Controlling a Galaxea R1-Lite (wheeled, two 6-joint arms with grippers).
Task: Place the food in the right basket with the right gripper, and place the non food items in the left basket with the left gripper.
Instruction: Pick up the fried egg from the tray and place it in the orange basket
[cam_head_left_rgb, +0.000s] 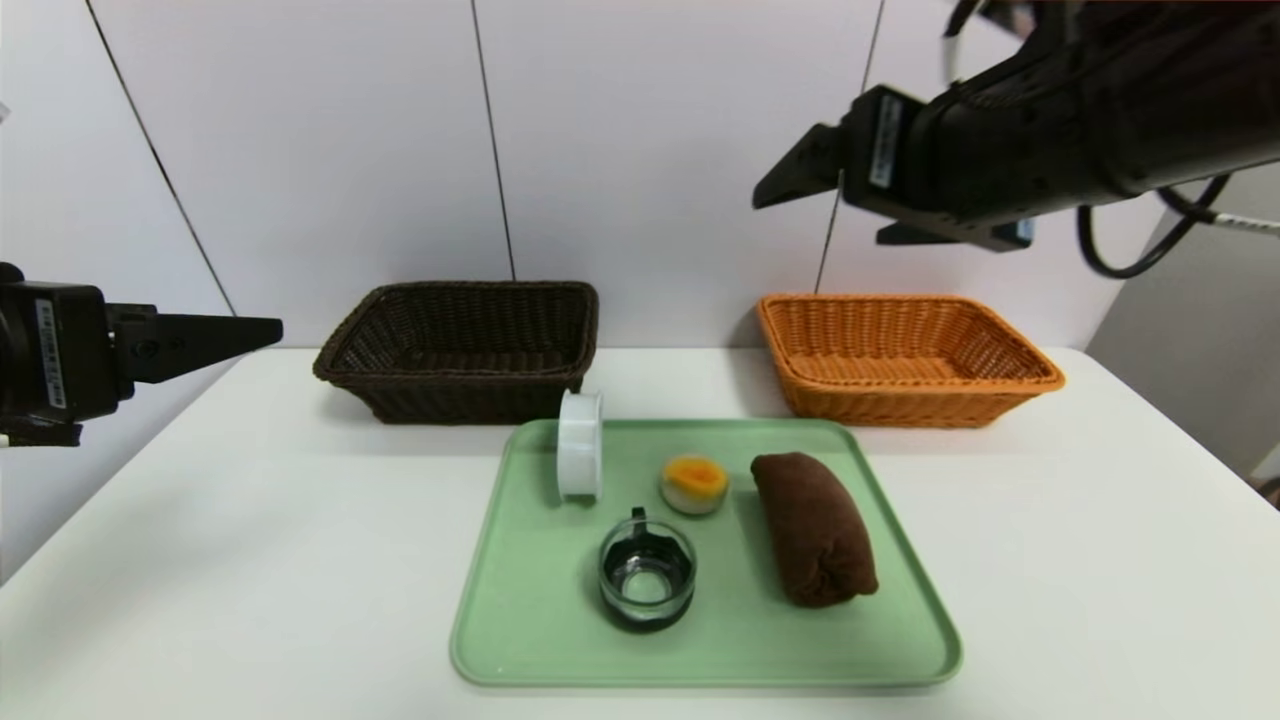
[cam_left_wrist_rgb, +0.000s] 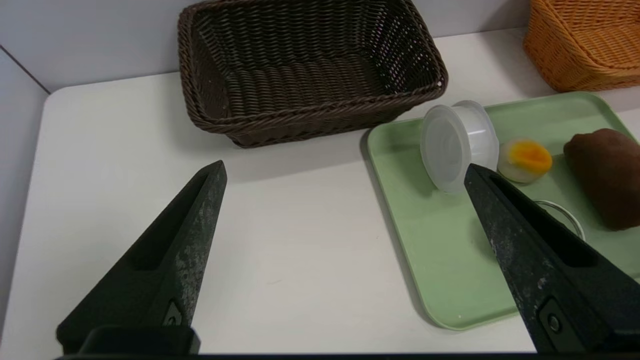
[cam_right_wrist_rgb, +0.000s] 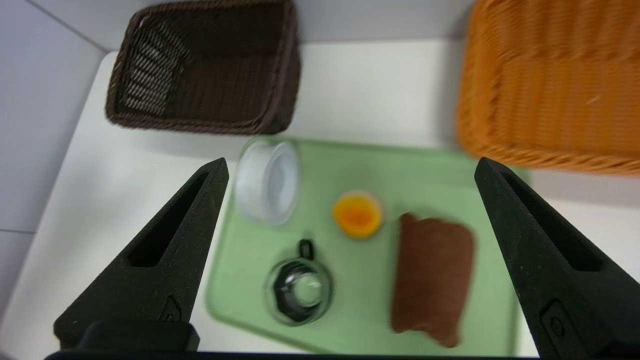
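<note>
A green tray (cam_head_left_rgb: 520, 620) at the table's middle carries a brown bread roll (cam_head_left_rgb: 815, 527), a small yellow-topped cake (cam_head_left_rgb: 694, 483), a white plastic container (cam_head_left_rgb: 580, 445) lying on its side and a glass cup (cam_head_left_rgb: 647, 575) with a black handle. Behind the tray stand a dark brown basket (cam_head_left_rgb: 460, 345) on the left and an orange basket (cam_head_left_rgb: 905, 355) on the right; no item shows in either. My left gripper (cam_left_wrist_rgb: 345, 167) hovers open over the bare table left of the tray. High above the tray, my right gripper (cam_right_wrist_rgb: 350, 167) is open and holds nothing.
The white table (cam_head_left_rgb: 250, 560) runs wide on both sides of the tray. A pale wall (cam_head_left_rgb: 650, 150) rises right behind the baskets. A grey panel (cam_head_left_rgb: 1190, 330) borders the table's far right corner.
</note>
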